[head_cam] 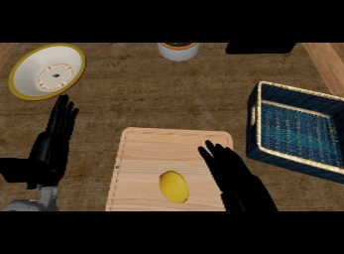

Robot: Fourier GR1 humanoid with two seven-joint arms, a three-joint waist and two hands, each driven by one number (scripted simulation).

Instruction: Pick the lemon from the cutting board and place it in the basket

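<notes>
One head view looks steeply down on the counter point(167, 99) from above its near edge, facing away from the robot. It sits fairly close: the cutting board point(171, 149) fills the near middle, the basket point(277, 154) lies right, a plate point(28, 89) far left. Both forearms enter from the near edge. No second view shares the scene.
</notes>
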